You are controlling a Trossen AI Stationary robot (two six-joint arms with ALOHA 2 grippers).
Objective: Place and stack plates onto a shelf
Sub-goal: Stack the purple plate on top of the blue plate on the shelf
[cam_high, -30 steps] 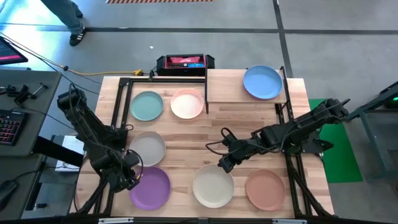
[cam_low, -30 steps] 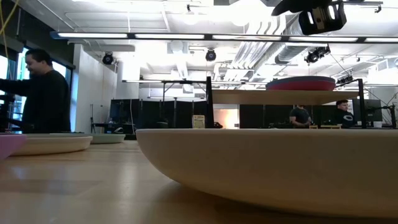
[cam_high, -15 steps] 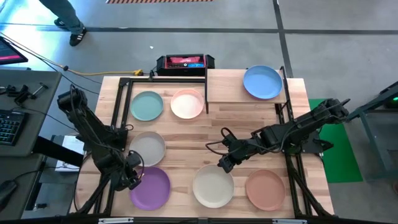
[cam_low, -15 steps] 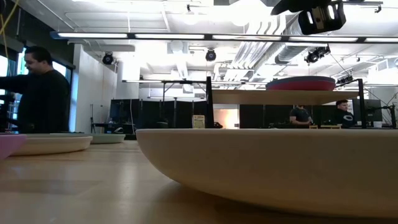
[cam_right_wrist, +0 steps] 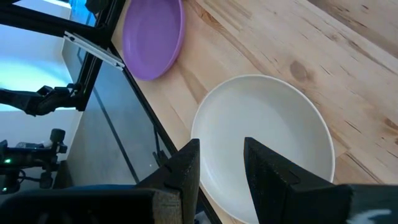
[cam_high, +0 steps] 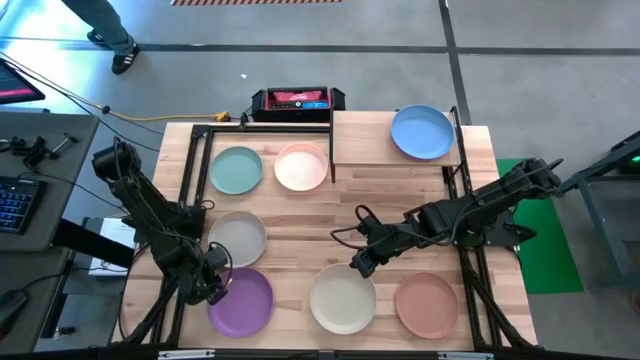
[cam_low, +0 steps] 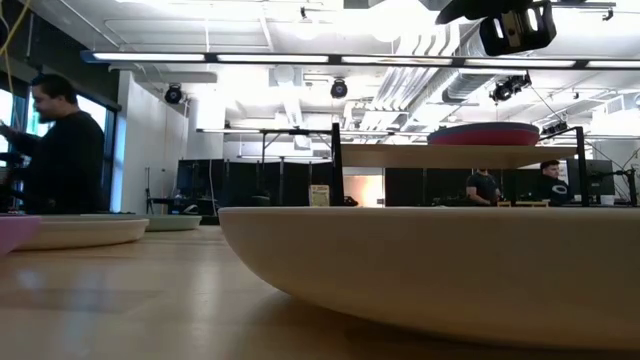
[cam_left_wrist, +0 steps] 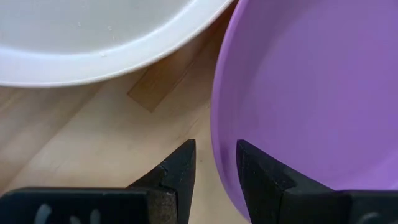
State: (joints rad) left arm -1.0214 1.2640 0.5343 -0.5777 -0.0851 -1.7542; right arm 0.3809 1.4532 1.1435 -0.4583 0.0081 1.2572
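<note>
My left gripper [cam_high: 214,285] is low at the left rim of the purple plate [cam_high: 243,302]. In the left wrist view it [cam_left_wrist: 216,152] is open by a narrow gap, one finger over the plate's inside and one over the wood outside the rim [cam_left_wrist: 214,134]. My right gripper [cam_high: 358,266], open by a narrow gap, hovers well above the far edge of the cream plate [cam_right_wrist: 261,143]. Teal [cam_high: 236,170], pale pink [cam_high: 301,166], grey [cam_high: 238,238] and salmon-brown [cam_high: 426,304] plates lie flat on the table. The blue plate [cam_high: 421,132] sits on the shelf [cam_high: 362,140]; the low view shows the same plate [cam_low: 483,135] looking reddish there.
Black frame posts [cam_high: 332,150] stand beside the shelf and along the table's left and right sides. A black and red box [cam_high: 297,100] sits behind the far edge. Bare wood lies between the grey plate and my right arm. People stand in the room beyond.
My left gripper has moved down a little, toward the purple plate's left rim. The right arm and all plates have stayed where they were.
</note>
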